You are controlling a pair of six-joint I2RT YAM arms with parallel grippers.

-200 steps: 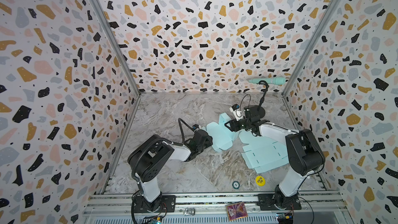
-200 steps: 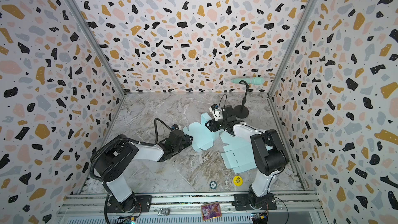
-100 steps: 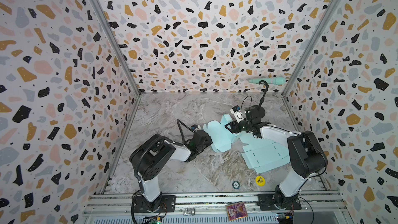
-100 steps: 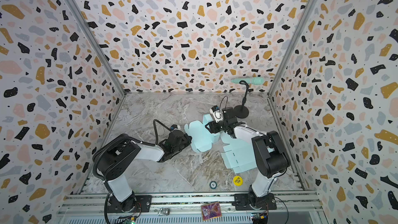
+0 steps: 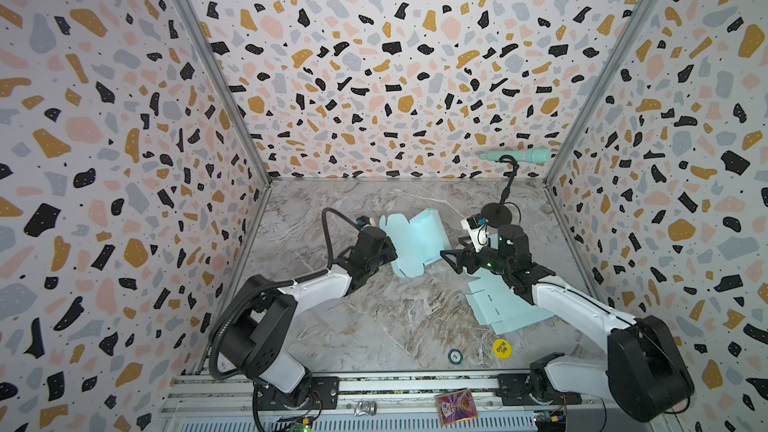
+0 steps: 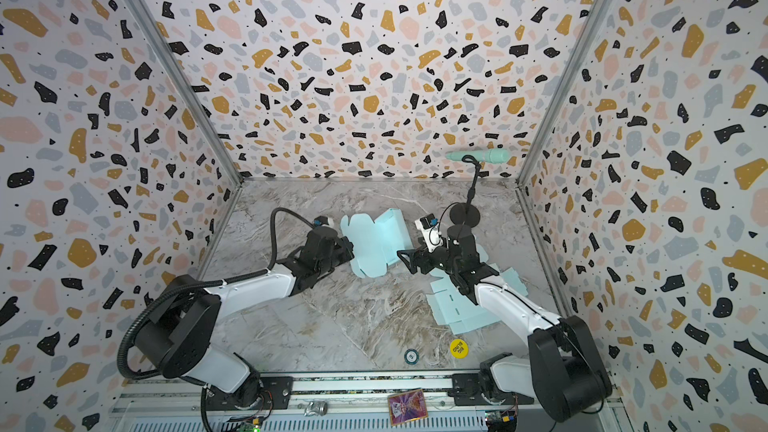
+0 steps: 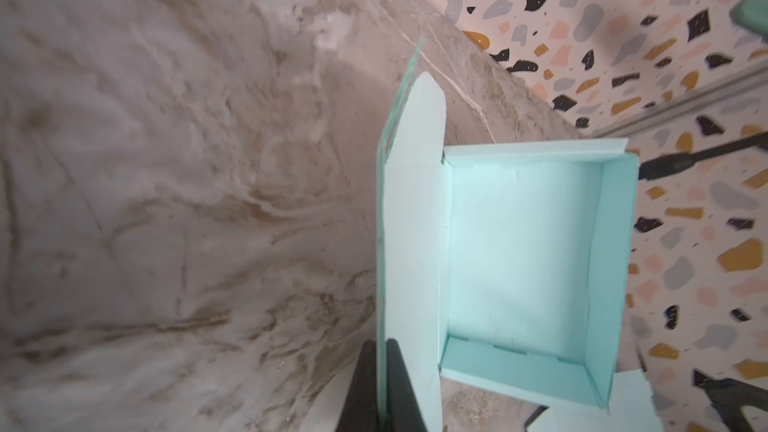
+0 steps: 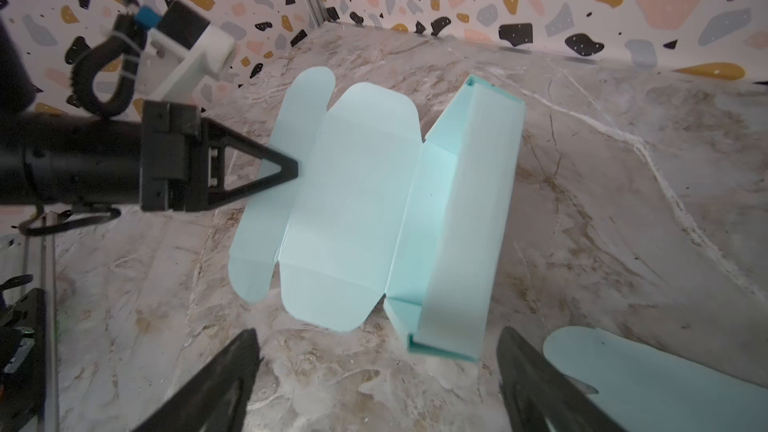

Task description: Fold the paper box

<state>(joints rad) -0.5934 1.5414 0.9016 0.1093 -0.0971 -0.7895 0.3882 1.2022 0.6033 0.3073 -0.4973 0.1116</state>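
Observation:
The light teal paper box (image 5: 415,243) (image 6: 374,243) is held up off the table by my left gripper, over mid-table, partly folded: its tray end has raised walls (image 7: 519,251), and its lid panel with rounded flaps is spread out (image 8: 357,201) in the air. My left gripper (image 5: 390,249) (image 6: 349,249) (image 7: 380,384) is shut on the edge of an outer lid flap; the right wrist view shows its tip (image 8: 291,168) pinching that flap. My right gripper (image 5: 451,259) (image 6: 405,259) (image 8: 378,347) stands wide open just right of the tray end, with nothing between its fingers.
A second flat teal box sheet (image 5: 507,309) (image 6: 461,313) lies under my right arm. A teal microphone (image 5: 515,155) on a black round-based stand (image 5: 496,213) is at the back right. A yellow sticker (image 5: 502,347) and a small round token (image 5: 455,356) lie near the front edge.
My left gripper has shut on the lid flap. My right gripper has opened wide and let go of the box, which now hangs a little to the left.

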